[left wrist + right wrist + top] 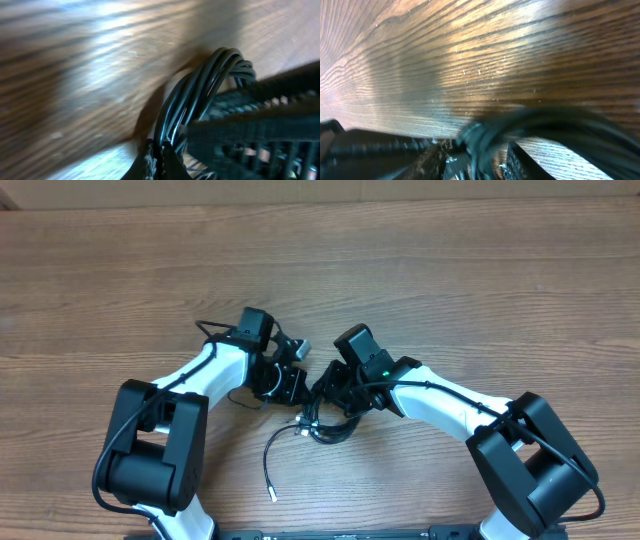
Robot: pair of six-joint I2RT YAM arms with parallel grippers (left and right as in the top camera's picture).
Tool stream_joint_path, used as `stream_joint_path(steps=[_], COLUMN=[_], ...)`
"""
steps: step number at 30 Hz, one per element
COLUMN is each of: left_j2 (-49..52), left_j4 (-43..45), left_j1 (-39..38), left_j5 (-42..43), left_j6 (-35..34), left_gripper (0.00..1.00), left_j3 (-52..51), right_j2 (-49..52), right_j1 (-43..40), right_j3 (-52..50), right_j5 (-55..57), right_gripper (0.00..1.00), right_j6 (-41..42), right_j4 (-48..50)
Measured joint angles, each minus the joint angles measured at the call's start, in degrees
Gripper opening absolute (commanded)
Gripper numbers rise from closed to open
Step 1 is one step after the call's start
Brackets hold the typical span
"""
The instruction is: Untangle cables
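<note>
Near the centre of the brown wood-grain table [450,270], the bundle of thin black cables [327,426] lay looped between both arms, one silvery-tipped end [272,494] trailing near and left. The left gripper [157,161] was clamped tight on several cords. The right gripper [332,392] sat against the bundle, but its blurred view left its grip unclear.

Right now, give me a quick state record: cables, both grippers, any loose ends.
cables: black bundle on the table, between the two grippers
loose end: one cord trails toward the robot's base, ending in a silvery tip
left gripper: shut on the cables
right gripper: at the bundle; grip unreadable, view blurred
tangle: loops bunched together, not separated
</note>
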Motion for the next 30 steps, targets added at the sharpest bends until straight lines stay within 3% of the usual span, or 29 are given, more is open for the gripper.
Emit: stream_joint_path(steps=[12,30], left_j2=[0.0,0.0], left_j4=[0.0,-0.3], left_j1=[-1.8,-1.8], left_j5=[-1.2,-4.0], left_j6=[-0.3,-0.8], left_gripper=[0.04,0.04], left_j3=[0.0,0.0], right_j2=[0.0,0.0], right_j1=[0.0,1.3], right_j3=[0.0,0.0], right_j5=[4.5,5.7], right_gripper=[0.38,0.37], right_j6=[0.4,0.4], right_j4=[-6.5,-5.5])
